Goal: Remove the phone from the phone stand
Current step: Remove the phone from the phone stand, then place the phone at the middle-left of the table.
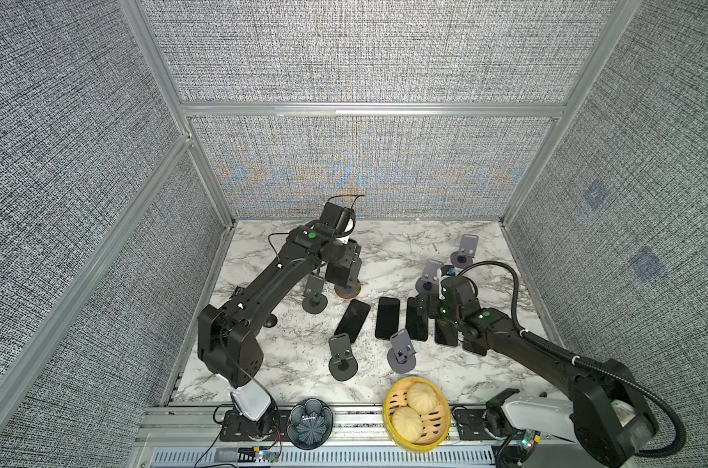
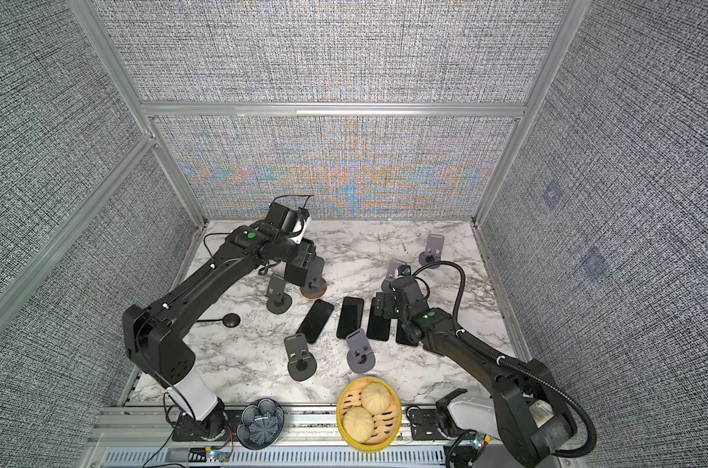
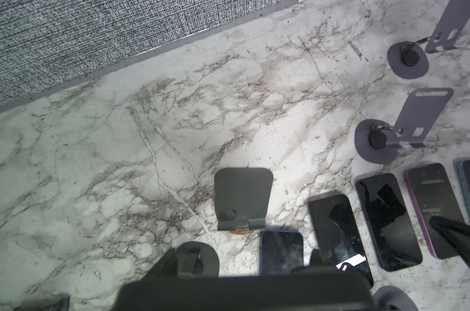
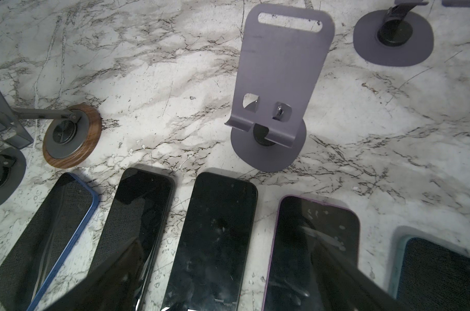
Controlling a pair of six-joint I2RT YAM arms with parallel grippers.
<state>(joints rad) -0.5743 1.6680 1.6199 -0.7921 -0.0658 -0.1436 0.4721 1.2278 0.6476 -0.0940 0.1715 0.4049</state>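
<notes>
Several phones lie flat in a row on the marble table [image 1: 287, 364]; the blue-edged phone [image 1: 352, 320] [image 3: 282, 251] [image 4: 53, 223] is the leftmost. No phone rests on any stand that I can see. The wooden-based phone stand [image 1: 347, 289] [image 3: 243, 194] [image 4: 71, 137] has a bare plate. My left gripper [image 1: 344, 277] [image 3: 240, 257] hangs just above that stand, its fingers holding a dark phone between them. My right gripper [image 1: 425, 308] [image 4: 227, 241] hovers open over a black phone [image 4: 215, 237] in the middle of the row.
Bare grey and purple stands [image 1: 315, 298] [image 1: 343, 356] [image 1: 401, 350] [image 1: 429, 275] [image 1: 465, 251] ring the phones. A bamboo steamer [image 1: 388, 409] with two buns and a dark flower-shaped bowl [image 1: 309, 421] sit at the front edge. Fabric walls close three sides.
</notes>
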